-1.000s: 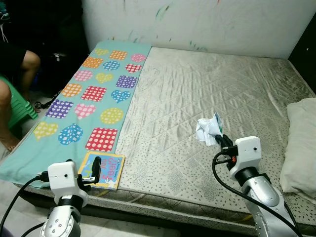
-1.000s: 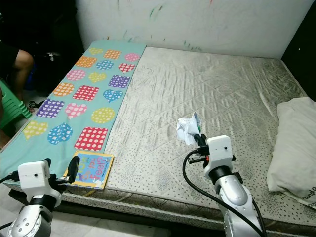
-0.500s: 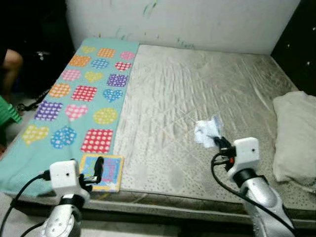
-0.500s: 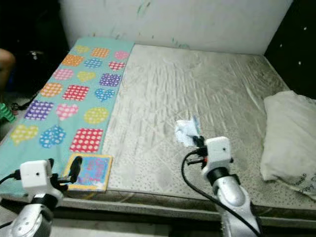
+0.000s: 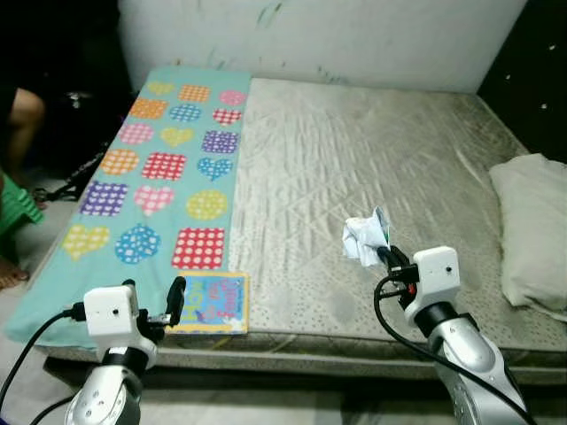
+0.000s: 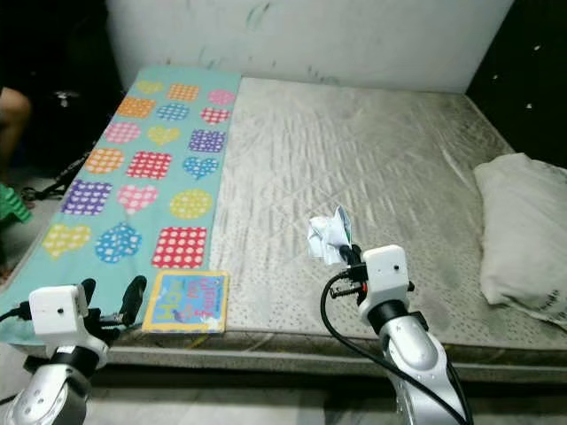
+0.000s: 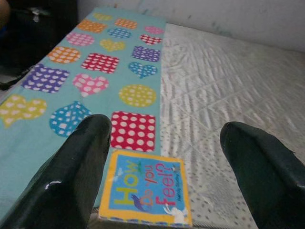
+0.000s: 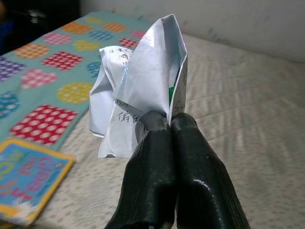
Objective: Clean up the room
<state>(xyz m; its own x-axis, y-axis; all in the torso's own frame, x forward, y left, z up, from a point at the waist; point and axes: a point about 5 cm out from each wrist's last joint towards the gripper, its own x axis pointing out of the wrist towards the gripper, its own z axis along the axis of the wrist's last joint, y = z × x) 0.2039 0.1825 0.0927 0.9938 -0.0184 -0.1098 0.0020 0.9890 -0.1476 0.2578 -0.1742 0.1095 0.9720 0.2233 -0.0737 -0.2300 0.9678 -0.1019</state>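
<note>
A crumpled white paper point(image 5: 364, 239) is pinched in my right gripper point(image 5: 386, 258), held well above the grey mattress point(image 5: 354, 159) near its front edge. In the right wrist view the two black fingers point(image 8: 164, 157) are pressed together on the paper point(image 8: 143, 90). My left gripper point(image 7: 171, 157) is open, hovering at the front edge of the bed over a picture book point(image 5: 211, 301) titled "How Do You Feel?" point(image 7: 145, 188). The book lies across the edge of a teal mat with coloured hearts and squares point(image 5: 159, 177).
A white pillow point(image 5: 534, 230) lies at the right side of the mattress. A person's leg and foot point(image 5: 13, 177) are at the far left, next to something green point(image 5: 11, 205). A white wall point(image 5: 354, 35) runs behind the bed.
The head camera has shifted, so the bed sits differently in the picture. The right gripper still holds the paper and the left stays open by the book.
</note>
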